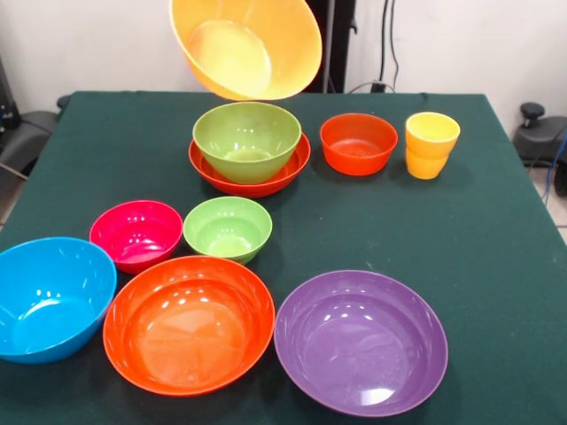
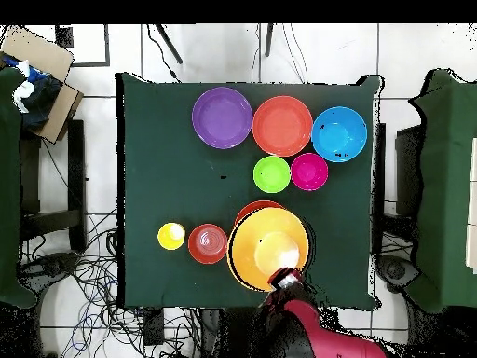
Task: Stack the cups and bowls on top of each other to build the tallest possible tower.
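We have the gripper (image 2: 282, 276) pinching the rim of the large orange bowl (image 1: 245, 46), which hangs tilted in the air above the tower (image 1: 249, 150) — a medium lime green bowl nested in a wide red-orange one. We judge the tilt comes from the rim hold. The stacked yellow-orange cups (image 1: 431, 144) and small red-orange bowl (image 1: 358, 142) wait beside it; the other bowls sit close together on the table (image 1: 496, 230).
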Motion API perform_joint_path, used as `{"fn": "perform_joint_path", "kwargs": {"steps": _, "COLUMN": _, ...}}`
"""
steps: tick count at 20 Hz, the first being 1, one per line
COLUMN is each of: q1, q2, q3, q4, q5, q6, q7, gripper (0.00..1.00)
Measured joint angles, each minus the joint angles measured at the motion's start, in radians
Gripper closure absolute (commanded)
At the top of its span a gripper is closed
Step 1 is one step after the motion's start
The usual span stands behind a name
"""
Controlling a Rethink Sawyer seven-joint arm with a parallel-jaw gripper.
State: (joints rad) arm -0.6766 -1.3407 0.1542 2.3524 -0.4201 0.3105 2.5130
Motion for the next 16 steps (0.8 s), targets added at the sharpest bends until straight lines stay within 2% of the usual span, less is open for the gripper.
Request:
{"fn": "perform_joint_path", "kwargs": {"steps": 9, "q1": 0.07, "q2": 0.031, "q3": -0.077, "q4": -0.044, "q5": 0.045, "q6": 0.0, "q7": 0.009, "gripper": 1.0}}
{"fn": "perform_joint_path", "kwargs": {"steps": 16, "q1": 0.084, "q2": 0.031, "q3": -0.122, "q4": -0.058, "q5": 0.068, "q6": 0.0, "q7": 0.009, "gripper": 1.0}}
